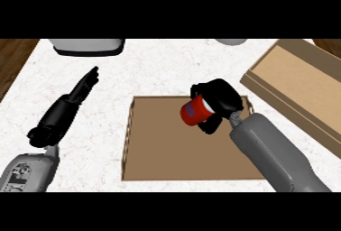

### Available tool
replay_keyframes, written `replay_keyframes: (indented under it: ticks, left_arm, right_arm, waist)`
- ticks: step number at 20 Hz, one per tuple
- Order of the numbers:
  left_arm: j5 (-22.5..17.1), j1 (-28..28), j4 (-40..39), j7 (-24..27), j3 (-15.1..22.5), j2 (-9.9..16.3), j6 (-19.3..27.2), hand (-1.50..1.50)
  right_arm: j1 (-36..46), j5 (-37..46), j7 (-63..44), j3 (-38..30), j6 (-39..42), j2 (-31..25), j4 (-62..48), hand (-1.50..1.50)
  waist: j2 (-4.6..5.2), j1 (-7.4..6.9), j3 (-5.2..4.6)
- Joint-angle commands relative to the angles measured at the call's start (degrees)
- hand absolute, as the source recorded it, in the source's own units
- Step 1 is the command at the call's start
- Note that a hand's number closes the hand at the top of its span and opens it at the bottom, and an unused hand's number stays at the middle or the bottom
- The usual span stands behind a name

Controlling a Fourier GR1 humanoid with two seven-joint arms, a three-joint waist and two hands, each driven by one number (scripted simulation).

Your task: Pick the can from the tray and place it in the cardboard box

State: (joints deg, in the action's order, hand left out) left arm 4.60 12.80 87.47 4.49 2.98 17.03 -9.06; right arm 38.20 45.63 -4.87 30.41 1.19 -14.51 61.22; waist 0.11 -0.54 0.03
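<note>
Fingers (208, 125) of the right hand (220, 101) curl round a red can (194, 113), which shows a blue and white label and lies tilted in the grasp, its body sticking out to the left of the black palm. Below those fingers and under the can spreads the brown tray (160, 153), a shallow square with a thin raised rim; whether the can touches the tray floor or hangs just over it cannot be told from this view. The grey right forearm (273, 153) runs from the lower right up to the hand, crossing the tray's right side. Well to the left of the held can, the left hand (83, 88) lies over the white speckled counter (100, 131) with its fingers straight and close together, pointing away and up, holding nothing. To the right of the right hand's fingers and farther off sits the cardboard box (300, 85), long and slanted, its open inside facing up. Beyond the left fingertips, at the counter's far edge, stands a grey and black appliance (86, 46), and a pale rounded object (232, 41) shows farther right.
</note>
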Motion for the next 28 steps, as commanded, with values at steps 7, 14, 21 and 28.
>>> replay_keyframes:
  ticks: [7, 14, 21, 28]
  left_arm:
    - [-1.0, -1.9, 2.1, -0.5, -2.4, 1.1, -2.1, 0.0]
    - [-0.3, -1.4, 1.0, -0.7, -2.0, 0.2, -1.4, 0.0]
    - [2.2, -1.4, -1.0, 2.6, -1.5, -0.6, -0.9, 0.0]
    - [2.3, -0.4, 1.1, -1.0, -0.4, -1.9, -1.8, 0.0]
  right_arm:
    - [0.0, 2.1, 0.3, -7.0, -0.6, -6.1, 16.8, 1.5]
    - [2.6, -3.4, -13.9, -21.4, -2.5, -5.6, 20.6, 1.5]
    - [6.2, -4.5, -11.8, -33.3, -5.2, -12.5, 10.6, 1.5]
    - [12.5, -1.5, -2.0, -36.3, -4.9, -20.1, -9.1, 1.5]
  waist:
    - [-0.38, 0.82, -0.04]
    - [-0.45, 1.4, -0.06]
    - [0.06, 0.23, -0.04]
    - [0.36, -0.88, -0.02]
